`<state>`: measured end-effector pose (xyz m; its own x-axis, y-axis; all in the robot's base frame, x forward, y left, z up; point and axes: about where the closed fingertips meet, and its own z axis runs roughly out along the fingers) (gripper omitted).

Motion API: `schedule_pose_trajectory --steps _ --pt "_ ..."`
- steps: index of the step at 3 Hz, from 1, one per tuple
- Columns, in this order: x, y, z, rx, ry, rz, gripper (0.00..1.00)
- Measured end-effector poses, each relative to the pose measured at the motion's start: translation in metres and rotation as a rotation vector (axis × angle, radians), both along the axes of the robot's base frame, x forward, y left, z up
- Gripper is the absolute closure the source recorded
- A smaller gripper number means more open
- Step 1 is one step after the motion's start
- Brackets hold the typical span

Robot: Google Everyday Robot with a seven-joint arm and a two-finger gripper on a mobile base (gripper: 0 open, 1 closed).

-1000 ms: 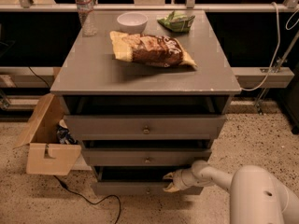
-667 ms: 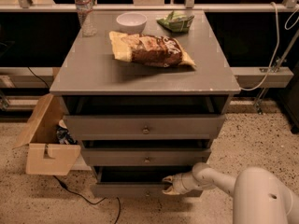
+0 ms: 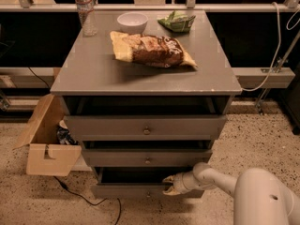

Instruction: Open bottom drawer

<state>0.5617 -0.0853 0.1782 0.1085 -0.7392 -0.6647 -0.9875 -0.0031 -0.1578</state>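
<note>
The bottom drawer (image 3: 126, 191) is the lowest and narrowest grey front of the cabinet, with a small round knob (image 3: 149, 194) at its centre. It stands pulled out a little, with a dark gap above its front. My gripper (image 3: 169, 185) is at the drawer's top edge, right of the knob, reaching in from the lower right on the white arm (image 3: 220, 182). Its pale fingertips (image 3: 167, 179) rest over the top lip of the drawer front.
The middle drawer (image 3: 146, 157) and top drawer (image 3: 145, 126) stand above, each slightly out. On the cabinet top (image 3: 93, 74) lie a chip bag (image 3: 150, 49), a white bowl (image 3: 132, 21), a water bottle (image 3: 86, 9) and a green bag (image 3: 176, 20). A cardboard box (image 3: 47, 139) and cable (image 3: 79, 196) are at the left.
My gripper has barely moved at the bottom drawer's top edge, and the drawer front looks almost unchanged.
</note>
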Motion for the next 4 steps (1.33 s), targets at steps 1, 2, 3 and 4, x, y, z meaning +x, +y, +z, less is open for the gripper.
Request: schedule_pose_trajectory --steps 1,2,3,4 --pt "0.0 0.0 0.0 0.0 0.0 0.0 0.2" --pt "-0.006 0.002 -0.002 0.0 0.023 0.021 0.0" --pt "-0.01 0.004 -0.002 -0.008 0.043 0.04 0.0" --pt "-0.02 0.005 -0.004 -0.042 0.088 0.061 0.0"
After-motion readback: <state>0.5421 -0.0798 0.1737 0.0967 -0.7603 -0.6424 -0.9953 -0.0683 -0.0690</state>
